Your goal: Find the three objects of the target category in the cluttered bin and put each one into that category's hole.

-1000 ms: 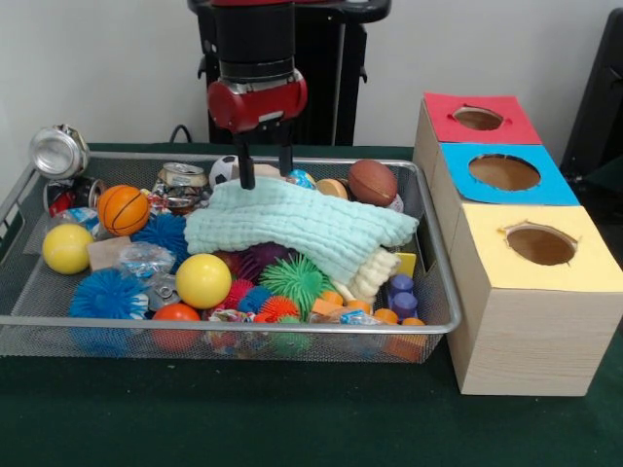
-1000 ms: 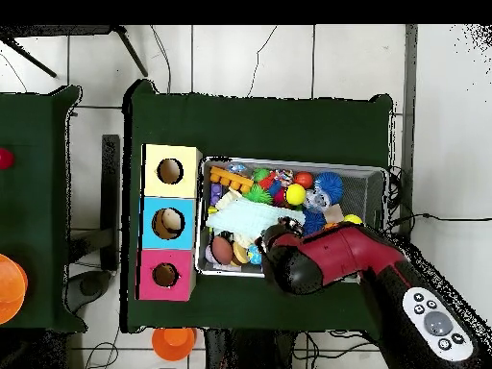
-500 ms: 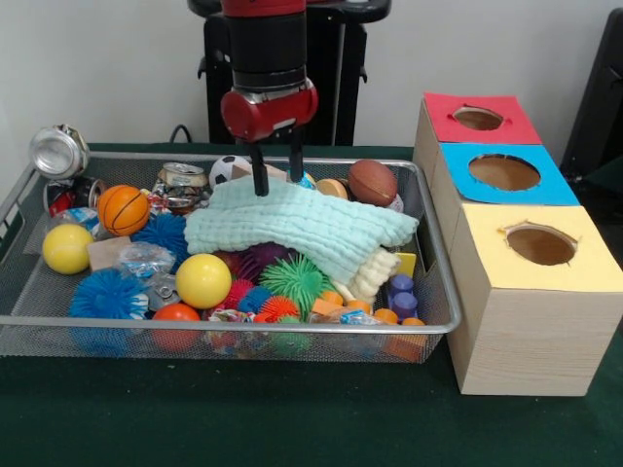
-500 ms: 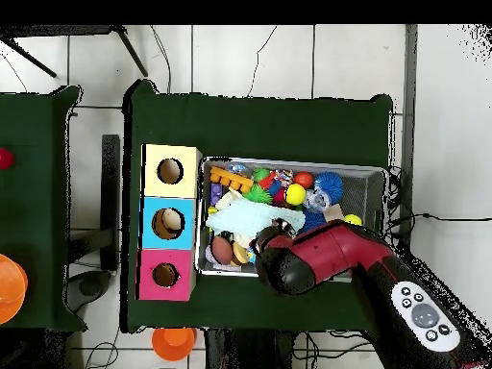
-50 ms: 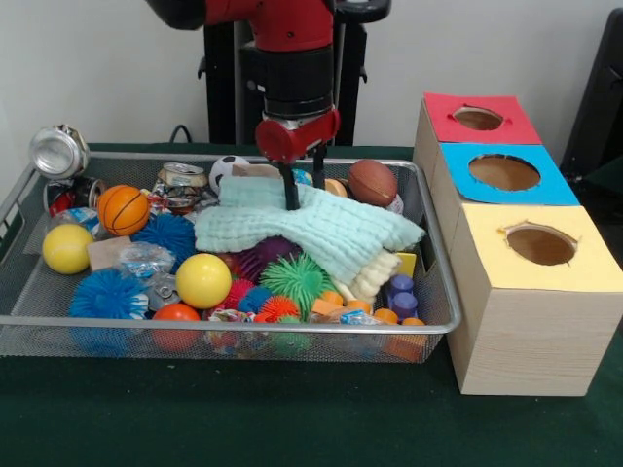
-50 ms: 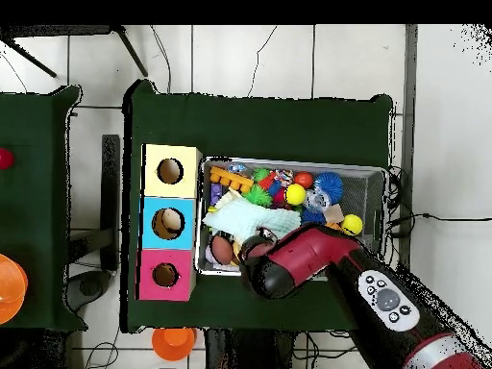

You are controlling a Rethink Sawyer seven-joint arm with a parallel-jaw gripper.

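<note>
Three boxes [image 5: 506, 224] with round holes stand beside the wire bin [image 5: 440, 292] on the tabletop. End effector [image 5: 304, 180], fingers apart and holding nothing, touches the mint cloth [image 5: 311, 229] near the brown football [image 5: 372, 181], basketball [image 5: 123, 208] far left.

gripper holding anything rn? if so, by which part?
No. The gripper is down at the far edge of the mint cloth, touching it, but a closed grip on the fabric is not visible.

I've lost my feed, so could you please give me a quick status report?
Gripper open, tips down at the mint cloth. Nothing held. Cloth covers the bin's middle; brown football beside it.
</note>
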